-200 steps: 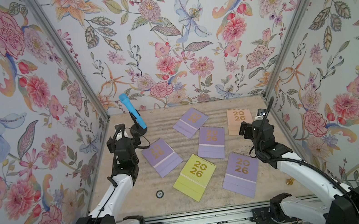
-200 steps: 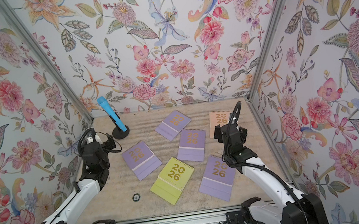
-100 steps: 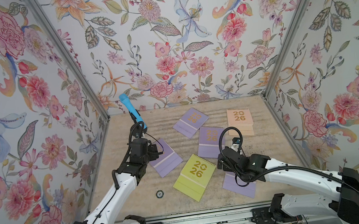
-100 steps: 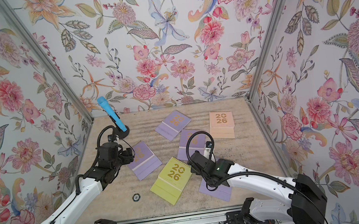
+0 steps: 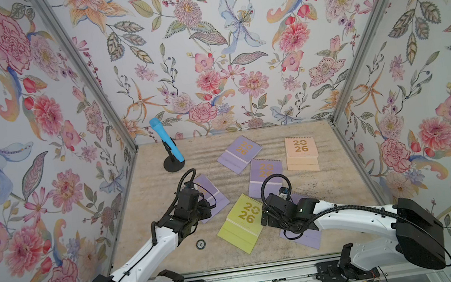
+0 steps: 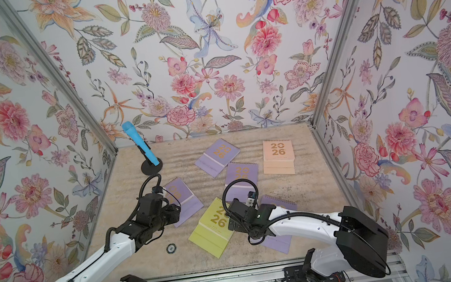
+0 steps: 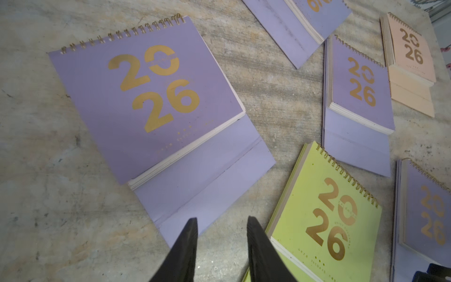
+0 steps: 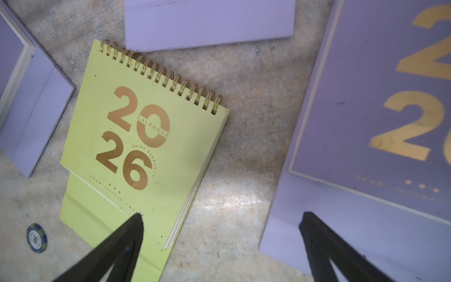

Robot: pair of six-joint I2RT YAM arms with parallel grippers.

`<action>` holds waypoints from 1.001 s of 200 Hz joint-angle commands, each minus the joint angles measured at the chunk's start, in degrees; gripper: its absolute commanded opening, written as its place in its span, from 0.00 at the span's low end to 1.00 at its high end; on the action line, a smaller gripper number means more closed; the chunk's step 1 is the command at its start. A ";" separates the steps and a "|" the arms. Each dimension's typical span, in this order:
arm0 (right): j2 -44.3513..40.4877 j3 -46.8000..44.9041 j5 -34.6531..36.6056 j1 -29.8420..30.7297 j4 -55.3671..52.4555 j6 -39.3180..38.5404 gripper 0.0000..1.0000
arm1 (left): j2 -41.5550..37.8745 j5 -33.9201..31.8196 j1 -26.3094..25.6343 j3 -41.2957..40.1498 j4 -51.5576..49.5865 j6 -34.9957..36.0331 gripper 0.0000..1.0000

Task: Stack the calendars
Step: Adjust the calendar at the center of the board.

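Note:
Several calendars lie flat on the table. Lavender ones are at the left (image 5: pixel 210 191), back (image 5: pixel 239 153) and middle (image 5: pixel 264 173), and another (image 5: pixel 307 238) lies partly under my right arm. A peach one (image 5: pixel 301 152) is at the back right and a yellow-green one (image 5: pixel 243 223) at the front middle. My left gripper (image 7: pixel 220 219) hangs low between the left lavender calendar (image 7: pixel 146 97) and the yellow-green one (image 7: pixel 324 214), jaws narrowly open on nothing. My right gripper (image 8: pixel 221 215) is wide open, one tip over the yellow-green calendar (image 8: pixel 141 136) and the other over a lavender one (image 8: pixel 366 122).
A blue microphone (image 5: pixel 166 141) on a black stand is at the back left. A small round chip (image 5: pixel 200 244) lies near the front, left of the yellow-green calendar. Floral walls close in three sides, and a metal rail (image 5: pixel 252 278) runs along the front.
Both arms have come down from a raised pose and reached in toward the table's middle. My left jaws have narrowed. My right jaws have stayed wide.

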 commanded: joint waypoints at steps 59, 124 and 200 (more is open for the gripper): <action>1.80 -2.65 -9.76 -5.02 7.52 -0.79 0.99 | 9.28 5.01 -4.31 0.97 4.50 -4.33 0.03; 3.97 -2.99 -12.71 -6.55 9.97 -2.44 0.99 | 18.96 6.23 -9.15 4.09 7.16 -5.75 0.00; 4.54 -5.05 -15.19 -8.63 12.33 -3.71 0.99 | 24.80 5.86 -9.43 5.67 5.87 -5.81 0.00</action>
